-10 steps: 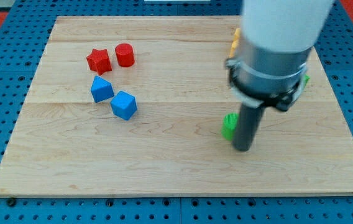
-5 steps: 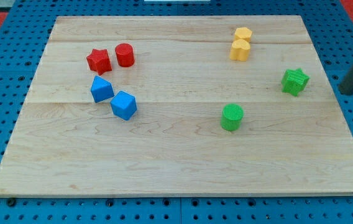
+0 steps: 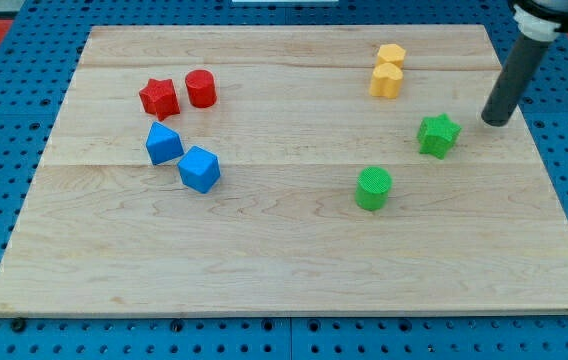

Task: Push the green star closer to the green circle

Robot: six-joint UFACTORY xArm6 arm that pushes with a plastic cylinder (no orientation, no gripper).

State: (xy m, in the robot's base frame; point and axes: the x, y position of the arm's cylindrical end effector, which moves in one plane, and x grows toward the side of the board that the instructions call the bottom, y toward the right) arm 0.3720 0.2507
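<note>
The green star [image 3: 439, 135] sits on the wooden board at the view's right. The green circle [image 3: 373, 188] lies below and to the left of it, with a gap between them. My tip [image 3: 495, 121] is down on the board just to the right of the green star and slightly above it, not touching it. The dark rod rises from the tip toward the view's top right corner.
Two yellow blocks [image 3: 388, 71] stand close together above the green star. A red star [image 3: 159, 97] and a red cylinder [image 3: 200, 88] sit at the upper left. Two blue blocks [image 3: 182, 156] lie below them. The board's right edge [image 3: 549, 170] is near my tip.
The green star has moved left and slightly down, closer to the green circle. My tip came in from the view's right edge onto the board beside the star.
</note>
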